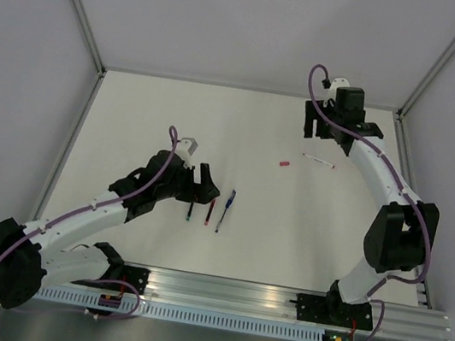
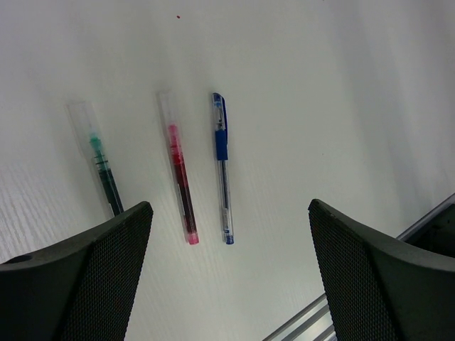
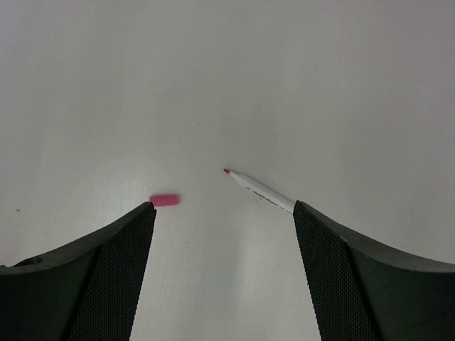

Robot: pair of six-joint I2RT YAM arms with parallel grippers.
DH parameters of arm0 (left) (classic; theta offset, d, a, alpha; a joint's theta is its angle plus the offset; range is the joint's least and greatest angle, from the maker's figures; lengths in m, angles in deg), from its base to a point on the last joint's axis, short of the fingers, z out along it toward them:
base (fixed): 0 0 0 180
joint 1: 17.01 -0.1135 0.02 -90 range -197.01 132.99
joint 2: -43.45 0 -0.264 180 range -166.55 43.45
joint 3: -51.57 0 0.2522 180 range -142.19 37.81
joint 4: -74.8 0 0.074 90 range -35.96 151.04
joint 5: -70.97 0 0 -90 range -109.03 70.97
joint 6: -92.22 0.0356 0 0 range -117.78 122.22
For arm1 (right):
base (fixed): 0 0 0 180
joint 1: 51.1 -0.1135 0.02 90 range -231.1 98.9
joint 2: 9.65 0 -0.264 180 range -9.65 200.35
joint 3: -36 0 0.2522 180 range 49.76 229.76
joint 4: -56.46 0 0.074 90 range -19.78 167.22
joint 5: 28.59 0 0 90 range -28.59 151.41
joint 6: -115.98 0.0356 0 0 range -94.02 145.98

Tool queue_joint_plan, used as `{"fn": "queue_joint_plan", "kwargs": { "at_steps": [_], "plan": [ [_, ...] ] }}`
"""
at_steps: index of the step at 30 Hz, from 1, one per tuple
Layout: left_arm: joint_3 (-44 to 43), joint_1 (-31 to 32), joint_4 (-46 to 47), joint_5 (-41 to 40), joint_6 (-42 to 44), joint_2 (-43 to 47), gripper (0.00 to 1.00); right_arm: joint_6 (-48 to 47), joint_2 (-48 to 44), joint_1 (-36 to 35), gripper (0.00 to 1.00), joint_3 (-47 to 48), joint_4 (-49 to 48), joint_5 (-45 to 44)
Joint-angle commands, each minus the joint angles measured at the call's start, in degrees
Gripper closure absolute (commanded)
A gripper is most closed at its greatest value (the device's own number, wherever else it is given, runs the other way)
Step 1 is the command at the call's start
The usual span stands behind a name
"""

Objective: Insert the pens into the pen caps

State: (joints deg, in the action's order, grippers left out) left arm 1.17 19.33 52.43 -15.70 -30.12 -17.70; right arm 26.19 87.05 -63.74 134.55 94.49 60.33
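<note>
Under left gripper (image 2: 229,206) (spread wide, empty) green pen (image 2: 106,174) end hidden; right gripper (image 3: 224,205) wide, empty.

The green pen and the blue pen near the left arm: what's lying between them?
The red pen lies between the green pen and the blue pen, roughly parallel and touching neither. The left wrist view shows it best.

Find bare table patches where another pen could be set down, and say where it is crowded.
Bare: far left corner beyond the left gripper; the middle between blue pen and red cap. Crowded: around green pen and red pen.
</note>
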Motion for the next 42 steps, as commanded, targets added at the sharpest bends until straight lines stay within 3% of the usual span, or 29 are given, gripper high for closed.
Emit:
{"fn": "queue_joint_plan", "kwargs": {
  "at_steps": [1, 6, 12, 20, 34, 37, 38, 42],
  "plan": [
    [0.96, 0.05, 3.77, 1.85, 2.45, 2.78, 0.06, -8.02, 1.37, 4.98, 0.15, 1.16, 1.48, 5.65],
    [3.59, -0.04, 4.12, -0.78, 1.05, 8.93, 0.06, -13.03, 8.84, 7.46, 0.17, 1.95, 2.62, 12.32],
    [6.93, -0.04, 5.88, -3.07, 0.26, 16.49, 0.06, -16.03, 18.78, 7.46, 0.21, 5.64, 5.08, 12.77],
    [6.15, -0.04, 5.44, -2.28, 0.34, 15.8, 0.06, -17.61, 22.38, 7.72, 0.21, 4.24, 0.69, 8.73],
    [5.88, -0.04, 5.35, -1.93, 0.61, 15.44, 0.06, -19.9, 25.64, 8.51, 0.24, 2.92, 3.76, 7.5],
    [5.79, -0.04, 5.17, -1.93, 0.61, 15.62, 0.06, -19.46, 25.55, 9.21, 0.34, 1.34, 4.38, 7.76],
    [5.79, -0.04, 5.09, -1.93, 0.52, 15.79, 0.06, -19.19, 25.55, 9.39, 0.45, 0.29, 4.29, 8.02],
    [5.79, -0.04, 5.0, -1.05, 0.26, 16.67, 0.06, -17.79, 25.29, 9.57, 0.67, -0.33, 5.52, 9.52]
  ]
}}
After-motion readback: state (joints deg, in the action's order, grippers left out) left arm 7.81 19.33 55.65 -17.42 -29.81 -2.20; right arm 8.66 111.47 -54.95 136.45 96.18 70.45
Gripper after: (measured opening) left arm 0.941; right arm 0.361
